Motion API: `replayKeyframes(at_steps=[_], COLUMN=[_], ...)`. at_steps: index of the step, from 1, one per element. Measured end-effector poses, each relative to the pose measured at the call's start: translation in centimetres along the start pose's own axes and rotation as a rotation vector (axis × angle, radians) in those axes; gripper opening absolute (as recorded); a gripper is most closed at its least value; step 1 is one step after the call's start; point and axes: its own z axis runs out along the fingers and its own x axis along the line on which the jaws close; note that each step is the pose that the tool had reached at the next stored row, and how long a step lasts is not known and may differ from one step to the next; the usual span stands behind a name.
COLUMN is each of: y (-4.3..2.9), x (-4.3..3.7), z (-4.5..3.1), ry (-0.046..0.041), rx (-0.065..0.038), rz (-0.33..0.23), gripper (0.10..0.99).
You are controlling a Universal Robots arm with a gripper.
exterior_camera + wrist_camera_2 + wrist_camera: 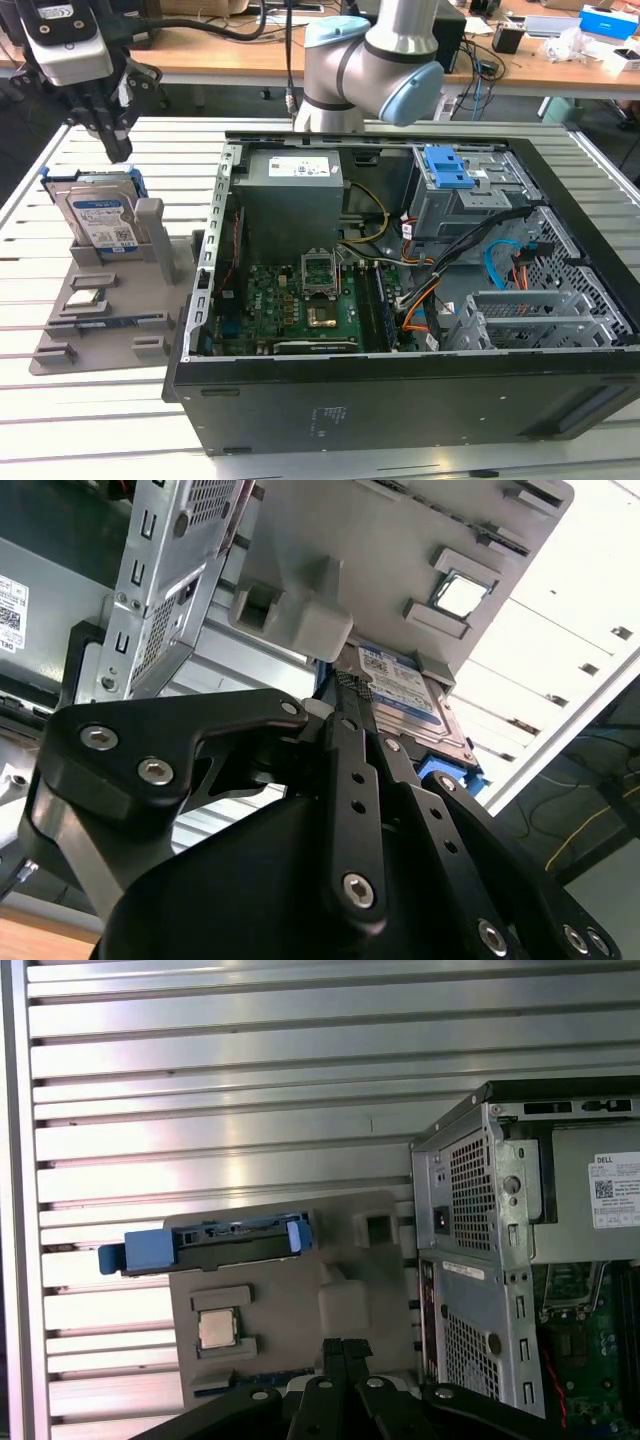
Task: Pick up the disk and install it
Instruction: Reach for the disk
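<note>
Gripper (pixel 118 150) closed, clear above disk (pixel 100 215) edge

A silver-grey jointed arm (pixel 345 70) with pale blue joint caps. Its gripper (pixel 345 680) is matte black, with flat linked bars dotted with silver screws.

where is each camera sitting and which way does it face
Exterior view: off the arm, looking down over the slatted table at the open computer case; shows the arm and the gripper above the disk.
First wrist view: on the wrist, looking down on the grey holder; the gripper's fingertips show.
Second wrist view: on the wrist, looking along the gripper's black linkage toward the disk.
Shared: both wrist views show the disk, holder, case and gripper.
</note>
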Motion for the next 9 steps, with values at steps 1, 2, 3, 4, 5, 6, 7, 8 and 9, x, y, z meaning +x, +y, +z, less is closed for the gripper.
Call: replayKeyframes(at_steps=[1, 2, 3, 4, 5, 6, 7, 8, 9], y=[-0.01, -0.02, -0.03, -0.04, -0.05, -0.06, -0.07, -0.08, -0.09], x=[0.11, 0.22, 0.35, 0.56, 0.71, 0.81, 0.96, 1.09, 1.19], z=[0.0, 0.0, -0.01, -0.01, -0.02, -0.02, -0.02, -0.02, -0.03], ry=[0.0, 0.0, 0.0, 0.0, 0.0, -0.0001, 0.0, -0.0001, 0.0], rx=[0.0, 0.0, 0.0, 0.0, 0.0, 0.0, 0.0, 0.0, 0.0], rz=[0.0, 0.0, 0.0, 0.0, 0.0, 0.0, 0.0, 0.0, 0.0], gripper=[0.106, 0.106, 0.106, 0.106, 0.106, 0.106, 0.106, 0.106, 0.106])
